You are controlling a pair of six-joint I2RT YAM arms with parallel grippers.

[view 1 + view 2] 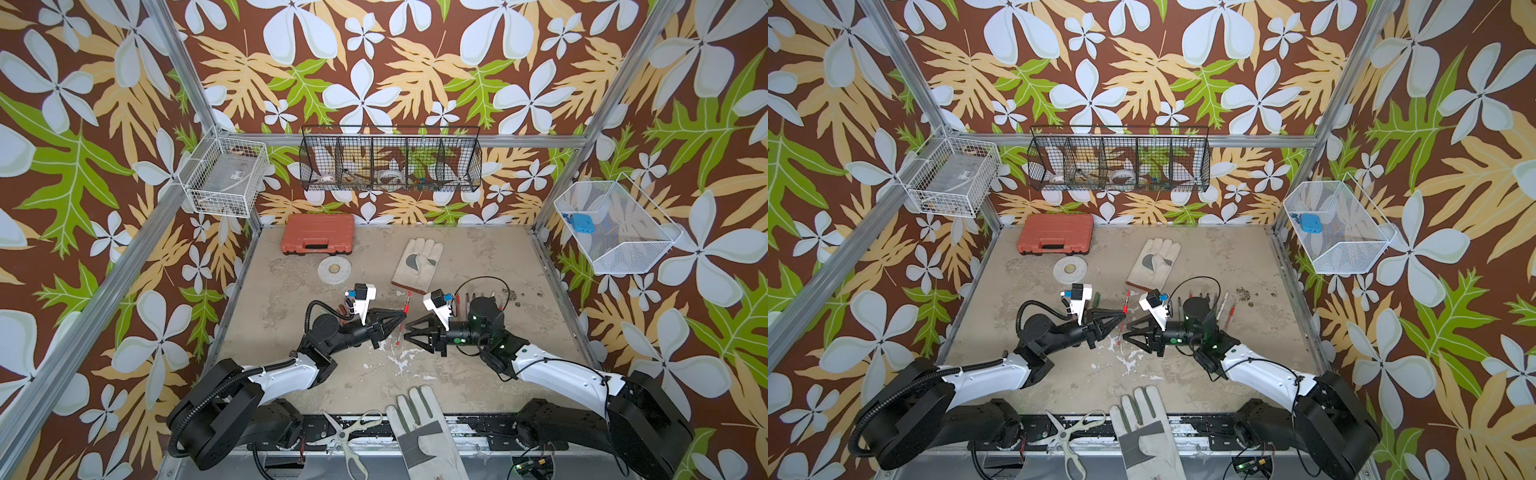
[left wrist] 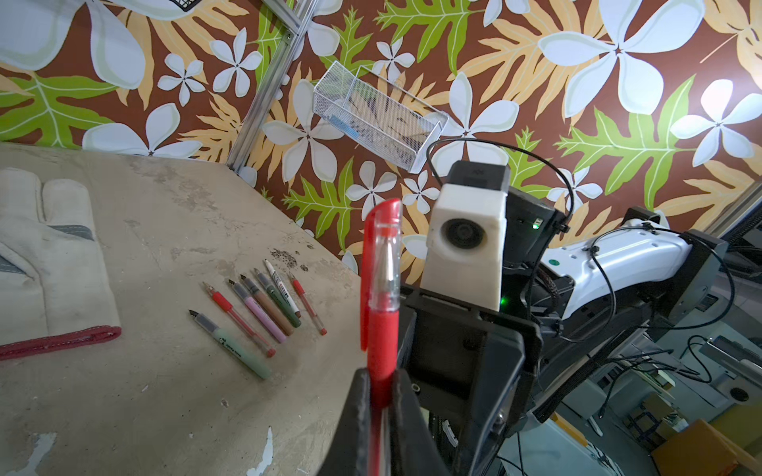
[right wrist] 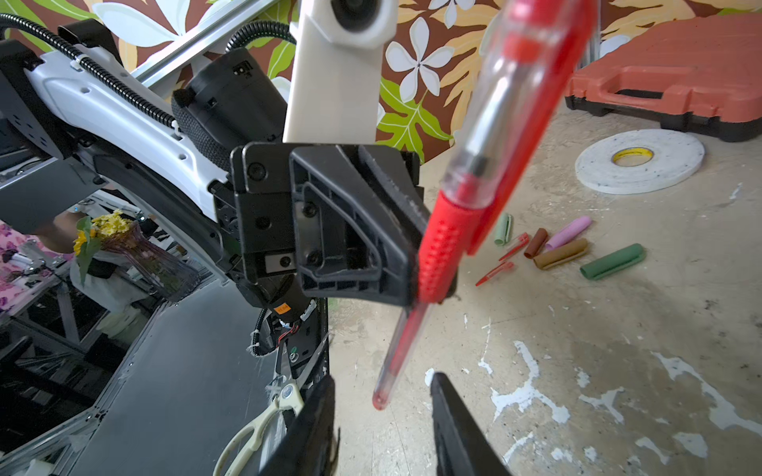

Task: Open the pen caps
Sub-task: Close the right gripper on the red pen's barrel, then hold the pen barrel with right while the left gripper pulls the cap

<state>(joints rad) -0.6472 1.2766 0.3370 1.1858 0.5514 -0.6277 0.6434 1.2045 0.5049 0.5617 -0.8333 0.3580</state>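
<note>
My left gripper (image 2: pixel 381 383) is shut on the rubber grip of a red pen (image 2: pixel 382 329), held above the table in both top views (image 1: pixel 402 318). Its clear pen cap (image 2: pixel 385 255) with a red clip is on the tip. My right gripper (image 3: pixel 383 381) is open, its fingers on either side of the pen's tail end (image 3: pixel 381 395) without touching it. Several bare-tipped pens (image 2: pixel 257 313) lie in a row on the table. Several loose pen caps lie together, among them pink (image 3: pixel 569 233), gold (image 3: pixel 560 253), dark green (image 3: pixel 612 261) and mint (image 3: pixel 503 228).
A pale work glove (image 1: pixel 417 264), an orange tool case (image 1: pixel 318 240) and a tape roll (image 1: pixel 334 269) lie at the back. White-handled scissors (image 1: pixel 345 432) and a second glove (image 1: pixel 424 432) sit at the front edge. Wire baskets (image 1: pixel 390 164) hang on the walls.
</note>
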